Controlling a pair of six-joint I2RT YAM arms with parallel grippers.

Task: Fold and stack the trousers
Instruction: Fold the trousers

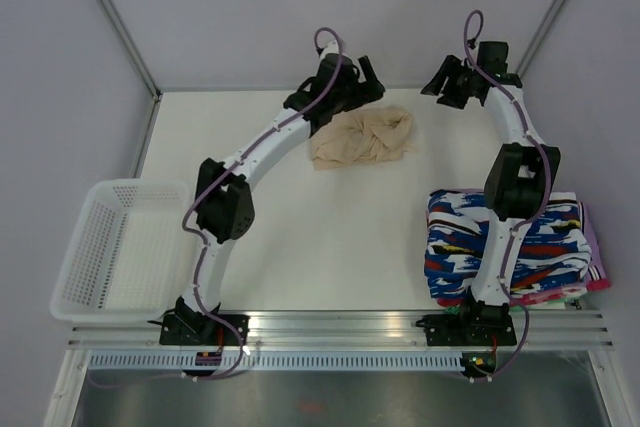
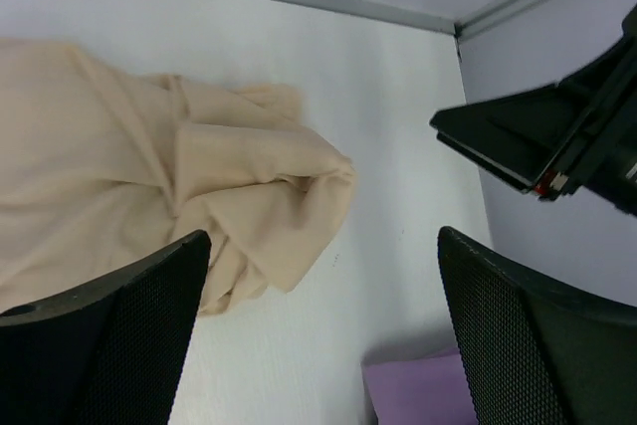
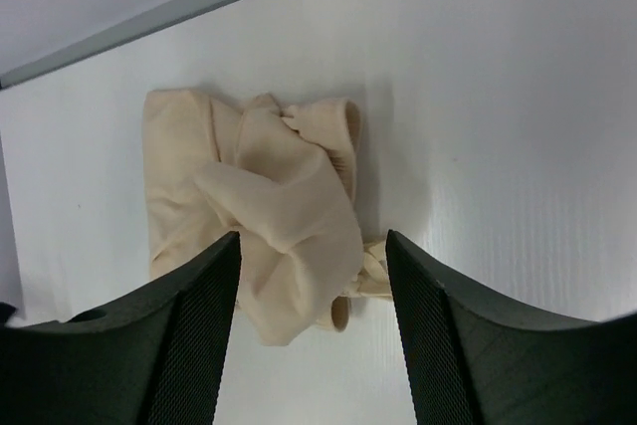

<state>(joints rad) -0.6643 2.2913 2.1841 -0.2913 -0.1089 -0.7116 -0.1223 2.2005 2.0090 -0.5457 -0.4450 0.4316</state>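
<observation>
The beige trousers (image 1: pixel 362 137) lie crumpled in a heap at the back middle of the table. My left gripper (image 1: pixel 358 84) hovers just behind their middle, open and empty; in the left wrist view the trousers (image 2: pixel 149 186) lie ahead and left of its fingers (image 2: pixel 119 335). My right gripper (image 1: pixel 447 82) hovers to the back right of the heap, open and empty; in the right wrist view the trousers (image 3: pixel 259 206) lie below, between and beyond its fingers (image 3: pixel 448 345).
A stack of folded blue, white, red and black patterned garments (image 1: pixel 510 245) sits at the right on a purple cloth (image 1: pixel 595 247). A white mesh basket (image 1: pixel 115 252) stands at the left front edge. Walls close the back and sides.
</observation>
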